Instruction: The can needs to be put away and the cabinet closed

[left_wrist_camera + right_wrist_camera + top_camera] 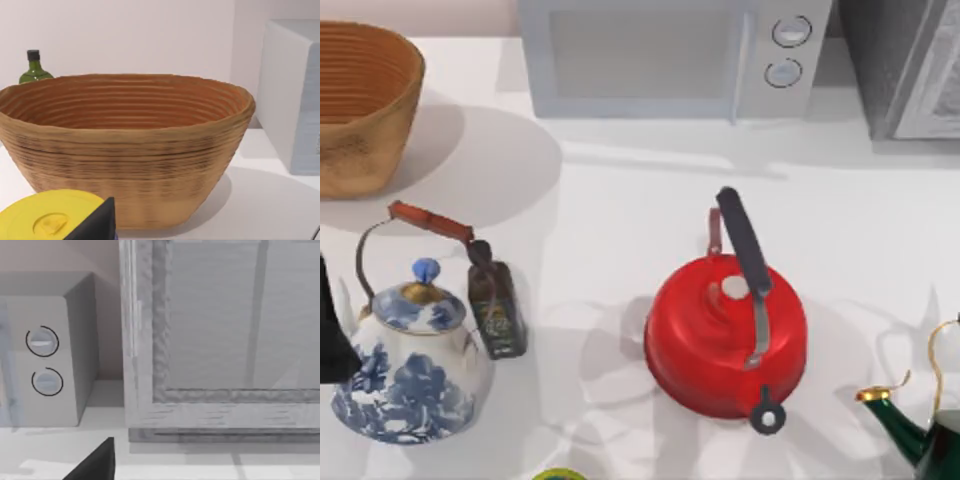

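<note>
The can is only partly in view. The grey cabinet (905, 70) stands at the table's back right corner. In the right wrist view its framed front panel (225, 340) is close ahead, and I cannot tell whether it is open or closed. A dark part of my right gripper (95, 462) shows at the edge of that view. My left gripper (328, 325) is a black shape at the table's left edge, beside the blue-and-white teapot (405, 365). A dark corner of my left gripper (95, 225) also shows in the left wrist view, facing the wicker basket (125, 145).
A red kettle (725, 335) sits mid-table and a dark brown bottle (495, 305) lies by the teapot. The microwave (670, 55) is at the back, the basket (360, 100) back left, a green teapot (920, 430) front right. A yellow lid (45, 217) and green bottle (34, 70) flank the basket. A lime-green sliver (558, 474) shows at the front edge.
</note>
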You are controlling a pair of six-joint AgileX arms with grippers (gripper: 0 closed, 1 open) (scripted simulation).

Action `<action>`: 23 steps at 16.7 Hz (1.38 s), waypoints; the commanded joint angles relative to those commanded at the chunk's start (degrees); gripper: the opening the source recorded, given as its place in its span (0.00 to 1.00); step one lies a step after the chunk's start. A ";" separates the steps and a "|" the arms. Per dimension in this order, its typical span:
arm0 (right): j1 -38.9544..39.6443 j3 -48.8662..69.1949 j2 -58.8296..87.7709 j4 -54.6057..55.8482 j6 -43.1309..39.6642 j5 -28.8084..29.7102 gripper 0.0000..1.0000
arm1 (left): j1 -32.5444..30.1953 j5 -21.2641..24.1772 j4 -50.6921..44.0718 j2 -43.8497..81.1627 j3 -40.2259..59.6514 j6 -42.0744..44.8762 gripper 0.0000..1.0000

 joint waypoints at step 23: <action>-55.82 19.18 84.54 65.58 1.52 -55.69 1.00 | 0.00 0.00 0.00 0.00 0.00 0.00 1.00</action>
